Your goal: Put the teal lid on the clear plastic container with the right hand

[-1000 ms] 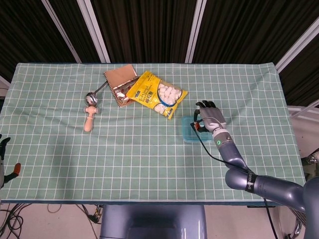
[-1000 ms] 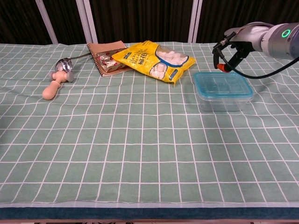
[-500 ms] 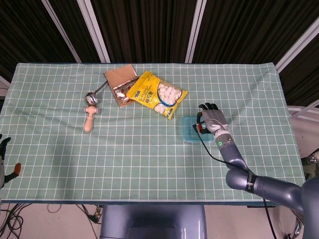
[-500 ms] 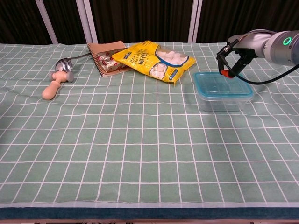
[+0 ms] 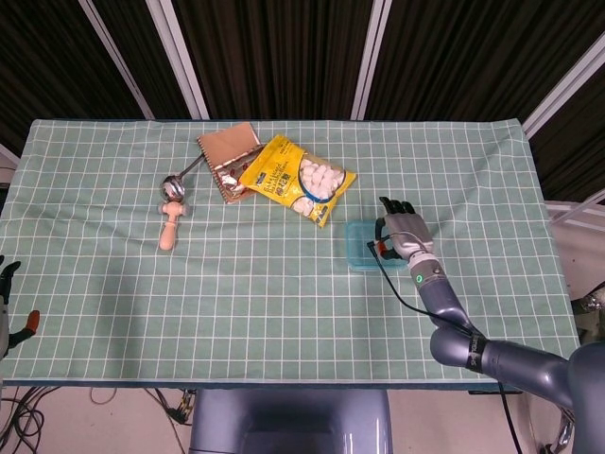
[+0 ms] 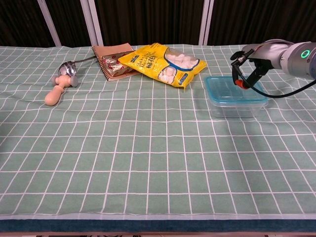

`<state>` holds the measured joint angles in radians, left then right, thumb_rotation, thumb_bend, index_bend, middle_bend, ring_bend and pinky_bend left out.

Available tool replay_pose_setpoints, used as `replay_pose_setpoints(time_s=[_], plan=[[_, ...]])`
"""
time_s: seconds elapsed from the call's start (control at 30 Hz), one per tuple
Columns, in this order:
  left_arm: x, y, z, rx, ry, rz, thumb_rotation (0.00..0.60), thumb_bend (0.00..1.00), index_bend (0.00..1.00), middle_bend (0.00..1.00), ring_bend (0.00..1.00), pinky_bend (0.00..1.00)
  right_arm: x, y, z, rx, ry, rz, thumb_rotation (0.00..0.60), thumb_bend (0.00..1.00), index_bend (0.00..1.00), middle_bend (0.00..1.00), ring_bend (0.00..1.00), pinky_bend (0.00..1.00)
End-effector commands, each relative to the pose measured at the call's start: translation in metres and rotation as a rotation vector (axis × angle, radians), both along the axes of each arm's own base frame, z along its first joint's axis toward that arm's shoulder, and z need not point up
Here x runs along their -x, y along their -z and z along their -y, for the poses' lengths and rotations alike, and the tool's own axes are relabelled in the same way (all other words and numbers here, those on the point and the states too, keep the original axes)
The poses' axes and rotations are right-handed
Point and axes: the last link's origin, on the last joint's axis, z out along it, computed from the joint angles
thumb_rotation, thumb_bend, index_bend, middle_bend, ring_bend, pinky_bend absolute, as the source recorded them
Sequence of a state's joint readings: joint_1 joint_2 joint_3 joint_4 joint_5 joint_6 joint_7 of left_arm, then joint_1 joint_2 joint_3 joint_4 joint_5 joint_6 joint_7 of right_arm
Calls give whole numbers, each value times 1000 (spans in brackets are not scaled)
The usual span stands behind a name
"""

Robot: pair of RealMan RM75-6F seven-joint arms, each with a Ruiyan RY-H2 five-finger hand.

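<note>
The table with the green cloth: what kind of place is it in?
Probably a robot lab, not a kitchen: a checked cloth, dark curtains with metal poles behind, and household items like a snack bag.

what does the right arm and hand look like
The right arm is glossy grey-blue with a lit green ring near the wrist. The right hand is grey with dark fingers, an orange-red tip, and a thin black cable looping beside it.
</note>
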<state>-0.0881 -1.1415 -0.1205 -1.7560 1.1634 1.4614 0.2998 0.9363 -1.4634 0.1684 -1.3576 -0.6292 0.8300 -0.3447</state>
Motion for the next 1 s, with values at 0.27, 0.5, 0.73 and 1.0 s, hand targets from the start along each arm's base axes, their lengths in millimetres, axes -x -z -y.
replay_pose_setpoints(time_s=[0.27, 0.5, 0.73, 1.0], plan=[[0, 0, 0, 0, -1, 1, 600, 347, 127, 0, 0, 0, 2, 12, -6, -22, -12, 8, 600, 534, 586, 0, 0, 0], [0, 0, 0, 1, 0, 1, 600, 347, 127, 0, 0, 0, 3, 16, -9, -32, -14, 12, 600, 534, 586, 0, 0, 0], [0, 0, 0, 1, 0, 1, 600, 347, 127, 0, 0, 0, 2, 17, -12, -38, -17, 13, 600, 534, 586, 0, 0, 0], [0, -1, 0, -1, 1, 0, 600, 347, 127, 0, 0, 0, 2, 17, -11, -33, -11, 15, 600, 534, 586, 0, 0, 0]])
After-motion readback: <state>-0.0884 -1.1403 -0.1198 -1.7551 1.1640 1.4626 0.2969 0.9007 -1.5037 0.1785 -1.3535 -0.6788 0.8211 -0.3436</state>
